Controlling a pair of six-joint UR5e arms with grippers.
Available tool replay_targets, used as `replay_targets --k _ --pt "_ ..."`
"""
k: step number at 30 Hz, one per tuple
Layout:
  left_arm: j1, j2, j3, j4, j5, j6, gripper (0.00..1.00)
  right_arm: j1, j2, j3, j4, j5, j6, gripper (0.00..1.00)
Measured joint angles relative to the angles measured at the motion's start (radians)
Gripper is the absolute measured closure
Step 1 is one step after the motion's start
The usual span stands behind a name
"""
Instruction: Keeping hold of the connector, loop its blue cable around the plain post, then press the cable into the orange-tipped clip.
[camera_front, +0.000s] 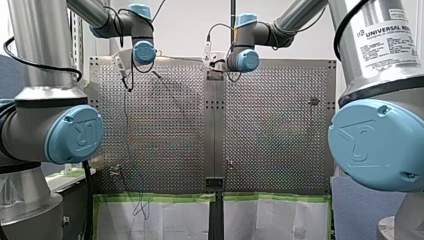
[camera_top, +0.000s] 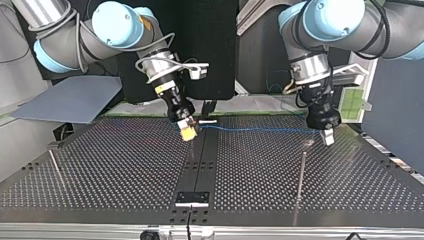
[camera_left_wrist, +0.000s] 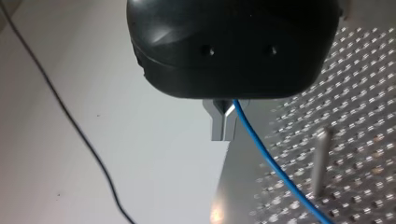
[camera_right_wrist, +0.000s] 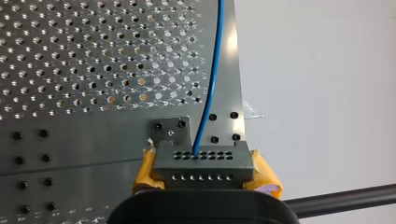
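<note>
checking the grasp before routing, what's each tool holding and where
Right tool grips the connector by its side faces; left tool pinches the blue cable further along.

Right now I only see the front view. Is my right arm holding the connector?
Observer: Yes. The right wrist view shows the right gripper clamping the grey metal connector between yellow-padded fingers.
Operator: And my left arm?
Observer: The left gripper pinches the thin blue cable in its metal fingers; it runs straight from the connector.
Operator: Looped yet?
Observer: No. The plain metal post stands beside the cable, unwrapped.
</note>
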Motion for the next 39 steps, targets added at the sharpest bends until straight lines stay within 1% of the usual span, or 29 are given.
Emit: replay_targets --k 8,11,16,20,28,32,39 --pt "0.080 -0.012 0.070 -0.018 0.080 -0.013 1.00 -0.007 0.011 -0.028 -0.003 -0.014 0.004 1.00" --pt "0.103 -0.025 0.098 -0.028 0.098 -0.014 1.00 -0.010 0.014 -0.041 -0.002 -0.019 0.006 1.00" --pt "0.117 -0.049 0.142 -0.045 0.108 -0.014 1.00 -0.011 0.019 -0.053 0.001 -0.025 0.008 1.00" --pt "0.124 -0.070 0.165 -0.048 0.120 -0.017 1.00 -0.012 0.046 -0.082 0.020 -0.037 0.010 1.00" --pt "0.142 -0.125 0.177 -0.044 0.142 -0.022 1.00 -0.013 0.099 -0.153 0.029 -0.052 0.014 1.00" --pt "0.156 -0.145 0.182 -0.039 0.156 -0.030 1.00 -0.013 0.115 -0.170 0.028 -0.054 0.015 1.00" --pt "0.184 -0.156 0.185 -0.025 0.186 -0.045 1.00 -0.014 0.137 -0.190 0.029 -0.055 0.016 1.00"
